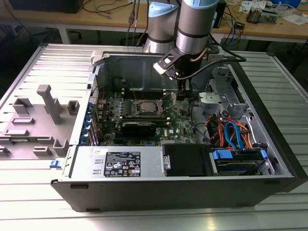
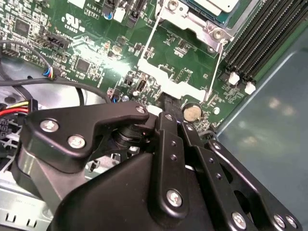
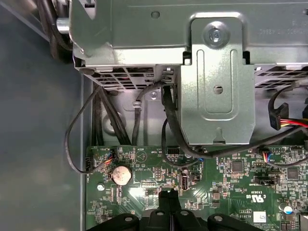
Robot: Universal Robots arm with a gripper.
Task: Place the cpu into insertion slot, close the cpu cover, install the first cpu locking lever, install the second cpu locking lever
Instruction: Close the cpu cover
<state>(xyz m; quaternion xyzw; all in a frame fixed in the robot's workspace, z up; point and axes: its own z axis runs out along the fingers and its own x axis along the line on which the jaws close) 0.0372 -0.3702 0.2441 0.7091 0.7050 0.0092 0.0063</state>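
Arm (image 1: 192, 24) reaches down into the open pc case (image 1: 144, 192), which lies on a ribbed metal table (image 1: 29, 192). The gripper (image 1: 182, 97) hangs low over the green board (image 1: 180, 120), near the socket (image 2: 187, 19) on the exterior view's right. Can't tell if it touches anything. In both wrist views the jaws sit pressed together w/ nothing between them.

The cpu (image 1: 145, 107) lies flat in the socket, grey top up; one corner of it also shows in the second wrist view (image 2: 214, 4). The cover (image 2: 163, 77) is not down on it. The thin silvery frame sticks out from the socket's edge toward the gripper, and the board shows through its square cut-out. The locking levers can't be told apart from the frame's thin sides.

A coin battery (image 2: 192, 112) sits on the board just beside the gripper's tip, and it shows in the first wrist view too (image 3: 121, 174). RAM slots (image 2: 260, 38) run alongside the socket. Past the board's edge stands a metal bracket (image 3: 219, 82), w/ black cables (image 3: 168, 125) running under it down to the board.
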